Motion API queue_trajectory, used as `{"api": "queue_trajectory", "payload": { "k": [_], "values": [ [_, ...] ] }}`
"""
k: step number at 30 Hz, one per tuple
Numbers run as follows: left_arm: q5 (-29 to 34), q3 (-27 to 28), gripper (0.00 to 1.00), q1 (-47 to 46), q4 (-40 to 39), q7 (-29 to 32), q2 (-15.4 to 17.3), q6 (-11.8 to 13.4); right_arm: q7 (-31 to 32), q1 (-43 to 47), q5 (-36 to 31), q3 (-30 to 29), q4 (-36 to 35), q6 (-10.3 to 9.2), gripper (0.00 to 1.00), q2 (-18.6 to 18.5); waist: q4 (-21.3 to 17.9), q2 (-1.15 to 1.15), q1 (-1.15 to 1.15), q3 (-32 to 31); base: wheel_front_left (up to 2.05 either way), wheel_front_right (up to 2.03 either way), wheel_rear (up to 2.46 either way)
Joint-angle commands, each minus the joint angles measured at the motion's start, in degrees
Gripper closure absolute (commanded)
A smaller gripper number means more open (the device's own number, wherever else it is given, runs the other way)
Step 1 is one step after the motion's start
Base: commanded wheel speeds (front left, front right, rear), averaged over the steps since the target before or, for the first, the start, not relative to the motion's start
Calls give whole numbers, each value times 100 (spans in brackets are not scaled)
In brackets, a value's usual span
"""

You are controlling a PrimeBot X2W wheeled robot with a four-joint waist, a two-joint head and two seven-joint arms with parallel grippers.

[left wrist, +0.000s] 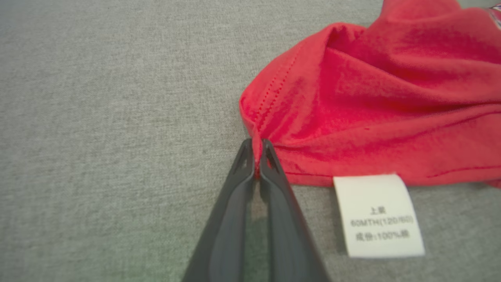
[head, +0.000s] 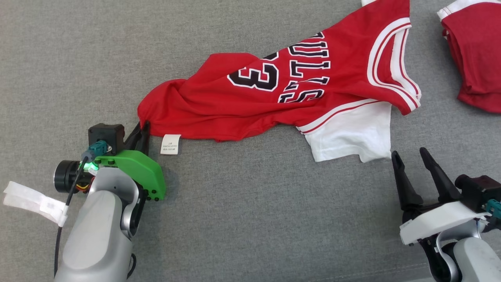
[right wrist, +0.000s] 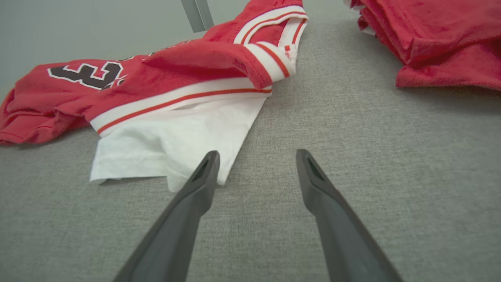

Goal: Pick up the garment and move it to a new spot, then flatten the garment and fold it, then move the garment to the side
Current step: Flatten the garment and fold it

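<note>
The surface [head: 242, 219] is covered in a grey woven cloth with a fine, matte weave, and looks soft enough to drag against fabric.

The garment [head: 250, 102], a red basketball jersey, sprawls from the left-centre of the head view to its upper right. It is thin, limp knit, rumpled into long ridges, with black white-edged numerals and lettering and white-and-red banding at the armholes.

A second red garment [head: 475, 58] lies folded in layers in the upper right corner, well apart from the jersey.

A white sleeve [head: 348, 137], flat and square-cut, sticks out from under the jersey towards the lower right.

The step in hand appears to be the pick-up, with the garment not yet off the surface. The left claw [left wrist: 256, 148] is clenched on a pinch of the stitched red hem at the jersey's leftmost corner. The right claw [head: 410, 154] stands released and empty, just below the sleeve's lower edge.

The next move probably calls for the right claw to close on the white sleeve, with that thin pinch kept firm. This second hold would stop the loose cloth trailing.

A small white care label [left wrist: 377, 215], stiff and rectangular, lies flat beside the gripped corner.
</note>
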Motion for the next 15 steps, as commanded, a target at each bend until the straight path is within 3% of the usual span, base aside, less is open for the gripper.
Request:
{"api": "queue_trajectory", "payload": {
  "k": [1,7,8,9,10,15],
  "values": [
    [-40,6,100,-19,97,-7,54,-18,-52,-159,63,89,76,1,0,-1,21,0,0,15,0,0,0],
    [-43,-23,100,-24,132,-287,14,37,-5,-449,320,552,650,0,0,-20,112,0,0,31,0,0,0],
    [-51,-30,100,-11,127,-330,2,34,9,-489,340,598,731,1,13,-23,131,0,0,25,0,0,0],
    [-66,-24,100,15,102,-421,-17,43,20,-532,383,669,846,1,77,-29,149,0,0,20,0,0,0],
    [-68,-16,100,36,84,-482,-21,58,31,-541,412,715,906,1,100,-37,157,0,0,17,0,0,0],
    [-17,113,100,185,-275,-1102,-43,281,-272,-652,447,666,729,0,100,-216,155,0,0,-62,0,0,0]
  ]
}}
